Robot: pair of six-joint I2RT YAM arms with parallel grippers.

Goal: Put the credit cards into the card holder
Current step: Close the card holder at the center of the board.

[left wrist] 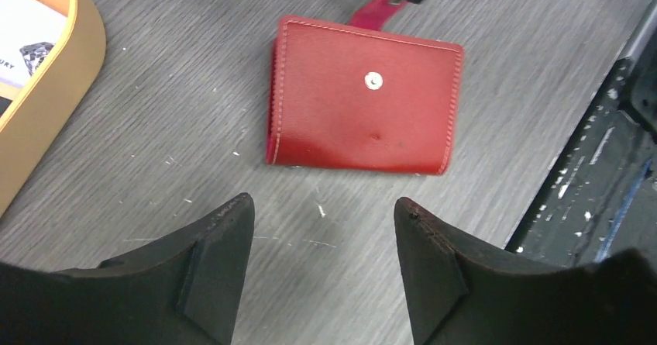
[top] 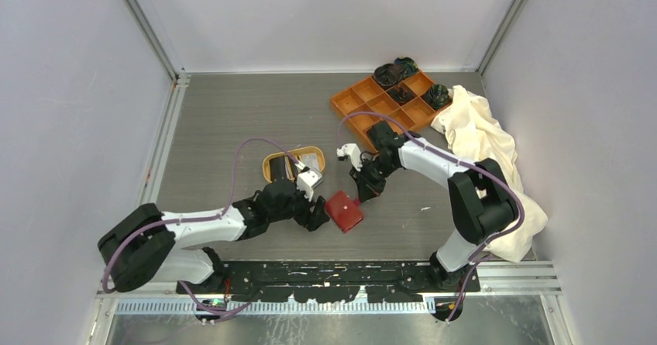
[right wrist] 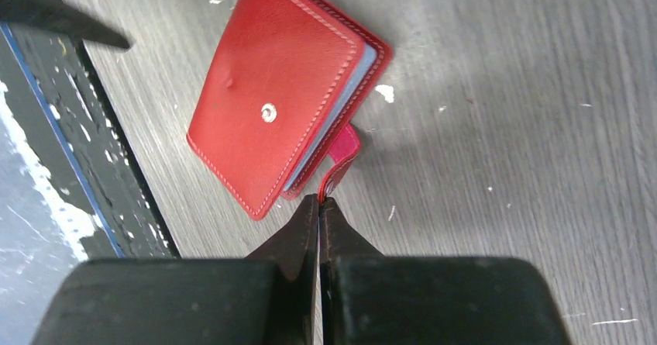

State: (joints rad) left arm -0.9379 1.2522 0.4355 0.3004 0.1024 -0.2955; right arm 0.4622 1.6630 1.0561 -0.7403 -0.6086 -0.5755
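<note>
While right hand (right wrist: 319, 203) pinches tab (right wrist: 342, 153) of card holder (right wrist: 263, 89), left hand (left wrist: 321, 205) gapes empty beside it.

The tan dish (left wrist: 54, 105) is cut off by the left edge of the left wrist view. The white printed card (left wrist: 19, 46) in it shows only a corner, its lettering clipped. The end of the snap tab (right wrist: 341, 159) disappears between the closed fingers of the right gripper (right wrist: 319, 204). The card holder (right wrist: 267, 105) lies folded, its slots hidden. From above, the dark items (top: 387, 74) in the orange tray (top: 358, 91) are too small to tell.
</note>
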